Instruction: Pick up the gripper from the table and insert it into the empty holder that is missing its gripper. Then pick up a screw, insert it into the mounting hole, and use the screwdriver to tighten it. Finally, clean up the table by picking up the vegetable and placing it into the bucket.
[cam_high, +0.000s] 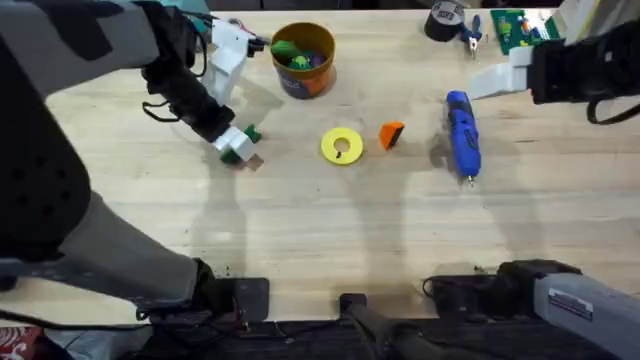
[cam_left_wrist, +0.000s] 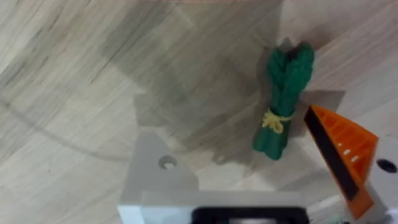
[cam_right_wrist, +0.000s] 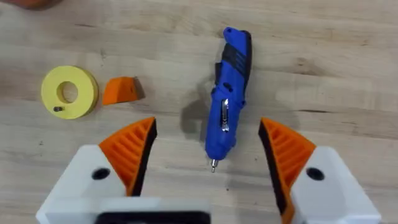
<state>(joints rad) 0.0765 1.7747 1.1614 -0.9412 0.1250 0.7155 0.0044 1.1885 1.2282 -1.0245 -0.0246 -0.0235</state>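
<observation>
The slim green vegetable lies on the table just beyond my left gripper. In the left wrist view the vegetable rests ahead of the open left gripper, nearer its one orange finger. The other side is the bare white holder. The loose orange gripper sits mid-table, also seen as gripper. The blue screwdriver lies to its right. My right gripper hovers open above the screwdriver, touching nothing. The bucket stands at the back.
A flat yellow ring-shaped disc lies left of the orange gripper, with a small dark piece on it. Green and purple toy pieces sit in the bucket. A tape roll and tools lie at the far right.
</observation>
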